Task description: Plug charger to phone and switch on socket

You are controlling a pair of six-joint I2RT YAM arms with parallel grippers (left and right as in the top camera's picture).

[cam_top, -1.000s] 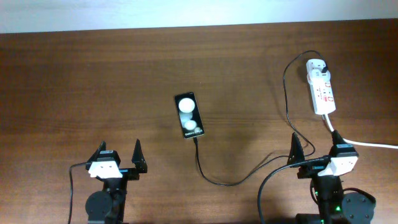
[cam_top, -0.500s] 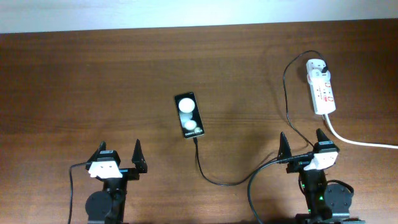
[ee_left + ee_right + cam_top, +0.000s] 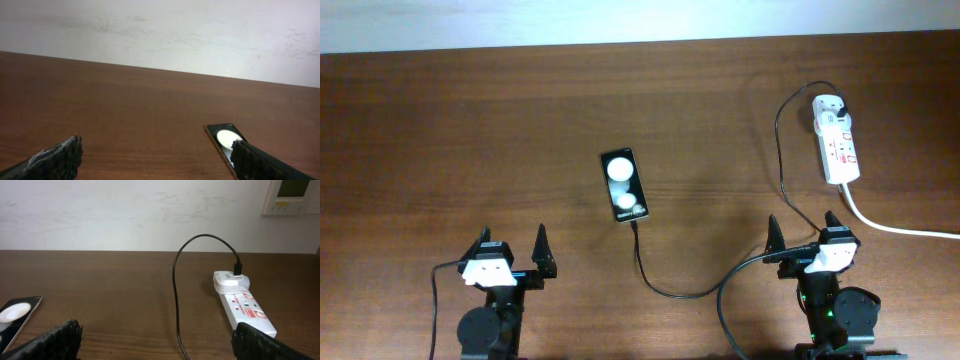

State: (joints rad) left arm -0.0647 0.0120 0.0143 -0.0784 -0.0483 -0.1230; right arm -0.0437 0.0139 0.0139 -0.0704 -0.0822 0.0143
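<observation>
The black phone (image 3: 624, 185) lies mid-table with two white patches; it also shows in the left wrist view (image 3: 223, 139) and the right wrist view (image 3: 17, 314). The thin black charger cable (image 3: 665, 290) runs from the phone's near end, curves right, then up (image 3: 176, 295) to its plug (image 3: 842, 106) in the white socket strip (image 3: 838, 148), which also shows in the right wrist view (image 3: 245, 307). My left gripper (image 3: 509, 250) is open and empty near the front left. My right gripper (image 3: 803, 235) is open and empty near the front right, over the cable.
The socket's thick white cord (image 3: 900, 228) runs off to the right edge. A white wall stands behind the table's far edge (image 3: 160, 35). A wall panel (image 3: 292, 195) hangs at the upper right.
My right gripper has come down and slightly left, away from the socket, and settled. The left arm, phone and cable have not moved.
</observation>
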